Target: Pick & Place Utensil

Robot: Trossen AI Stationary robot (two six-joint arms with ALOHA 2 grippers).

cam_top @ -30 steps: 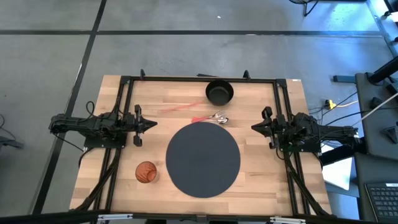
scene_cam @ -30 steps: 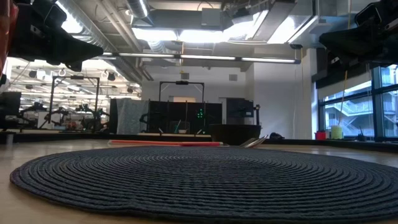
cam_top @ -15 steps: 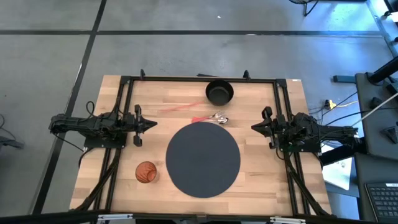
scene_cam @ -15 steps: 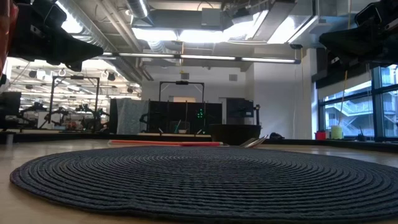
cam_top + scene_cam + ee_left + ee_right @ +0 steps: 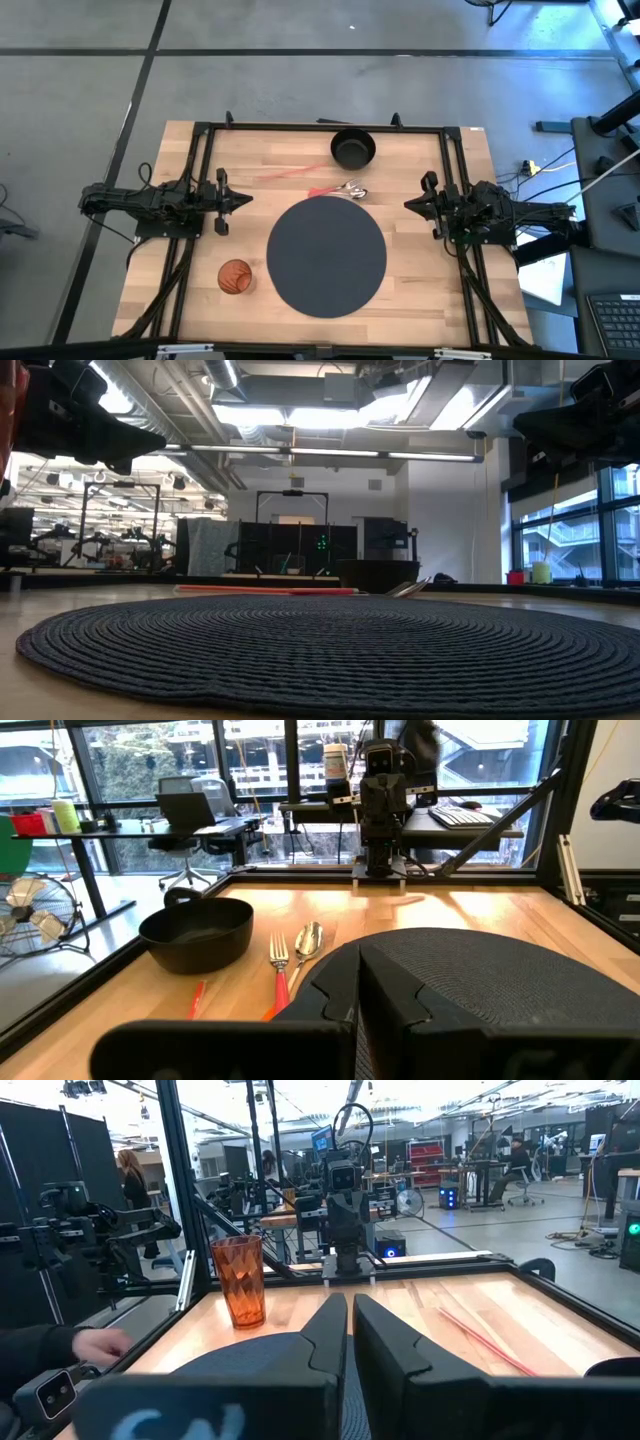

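Note:
A fork (image 5: 279, 953) with a red handle and a silver spoon (image 5: 308, 941) lie side by side on the wooden table just beyond the far rim of the round dark placemat (image 5: 326, 256); the high view shows the pair (image 5: 347, 190) near a black bowl (image 5: 352, 149). My left gripper (image 5: 246, 200) hovers shut over the table's left side, pointing right. My right gripper (image 5: 408, 204) hovers shut over the right side, pointing left. Neither touches anything. In the wrist views each pair of fingers (image 5: 358, 982) (image 5: 350, 1320) stands closed together.
An orange tumbler (image 5: 235, 277) stands on the near left of the table, by the mat. Thin red sticks (image 5: 295, 172) lie left of the bowl. A black frame rail (image 5: 320, 126) rings the table. A person's hand (image 5: 95, 1342) shows beyond the table's edge.

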